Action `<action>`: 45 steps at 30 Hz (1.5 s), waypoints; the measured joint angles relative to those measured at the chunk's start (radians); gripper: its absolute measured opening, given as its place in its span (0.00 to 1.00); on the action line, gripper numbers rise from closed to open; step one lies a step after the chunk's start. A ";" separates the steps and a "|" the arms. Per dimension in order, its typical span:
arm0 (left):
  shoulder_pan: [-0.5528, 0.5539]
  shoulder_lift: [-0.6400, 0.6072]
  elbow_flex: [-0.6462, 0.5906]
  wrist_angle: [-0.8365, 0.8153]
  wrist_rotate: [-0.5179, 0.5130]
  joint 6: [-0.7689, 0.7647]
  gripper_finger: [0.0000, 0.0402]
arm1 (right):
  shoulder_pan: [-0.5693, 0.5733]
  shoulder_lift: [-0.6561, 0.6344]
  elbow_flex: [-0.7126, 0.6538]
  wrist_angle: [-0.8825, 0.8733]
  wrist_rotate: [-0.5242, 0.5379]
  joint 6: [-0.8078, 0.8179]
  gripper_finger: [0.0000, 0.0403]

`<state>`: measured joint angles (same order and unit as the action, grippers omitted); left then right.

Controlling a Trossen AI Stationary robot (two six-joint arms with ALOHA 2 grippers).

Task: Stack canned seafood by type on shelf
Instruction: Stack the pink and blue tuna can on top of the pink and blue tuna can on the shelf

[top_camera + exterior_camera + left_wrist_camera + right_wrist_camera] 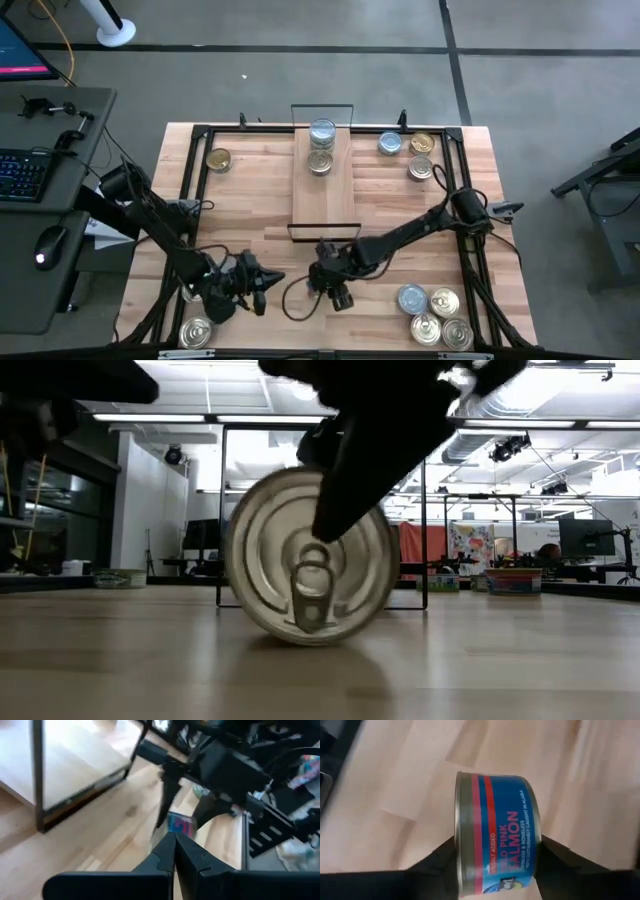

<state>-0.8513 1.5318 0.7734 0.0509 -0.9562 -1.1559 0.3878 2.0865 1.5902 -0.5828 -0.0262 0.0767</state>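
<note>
1. The right end effector [495,865] sits low over the front of the desk [250,215], just in front of the shelf's near end, with a finger on either flat face of a salmon tin [492,832]. The tin stands on its rim, so the fingers bracket it across its thin dimension. The fingers look close against both faces, but I cannot tell whether they are clamped on it yet.
2. In the low view the same tin [312,555] stands on edge with its pull-tab lid facing the camera, a dark finger crossing its face. Its rim seems to touch the desk, so I judge it is being gripped, not carried.
3. The left end effector [174,851] has its fingers pressed together on nothing and waits at the front left of the desk, pointing towards the right arm's work.
4. The shelf [325,195], a pale plank with black wire ends, lies at the middle of the desk. Two tins [321,148] sit at its far end, one silver-blue, one gold, so sorting by type has only begun.
5. Loose tins remain: a cluster [437,317] at the front right, three at the back right [412,152], one at the back left [218,159] and two at the front left [197,333].
</note>
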 joint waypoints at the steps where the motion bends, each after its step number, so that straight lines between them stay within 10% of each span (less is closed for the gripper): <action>1: 0.012 -0.015 0.000 -0.010 0.040 0.011 0.00 | 0.010 -0.003 0.008 -0.019 -0.005 0.038 0.41; 12: 0.148 -0.330 0.001 -0.404 0.252 0.243 0.00 | 0.165 -0.149 0.014 -0.367 -0.066 0.480 0.41; 19: 0.163 -0.507 0.000 -0.562 0.252 0.371 0.00 | 0.226 -0.387 -0.229 -0.487 -0.077 0.851 0.41; 30: 0.181 -0.570 -0.043 -0.561 0.212 0.275 0.00 | -0.119 -0.927 -0.642 -0.480 0.324 1.210 0.41; 35: 0.233 -0.568 -0.047 -0.553 0.115 0.155 0.00 | -0.434 -1.061 -0.786 -0.136 0.351 1.027 0.41; 45: 0.447 -0.567 -0.047 -0.406 0.092 0.049 0.00 | -0.845 -0.813 -0.942 0.840 -0.164 0.982 0.41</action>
<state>-0.4043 0.9646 0.7265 -0.3546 -0.8640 -1.1064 -0.4569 1.2730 0.6483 0.2575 -0.1900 1.0583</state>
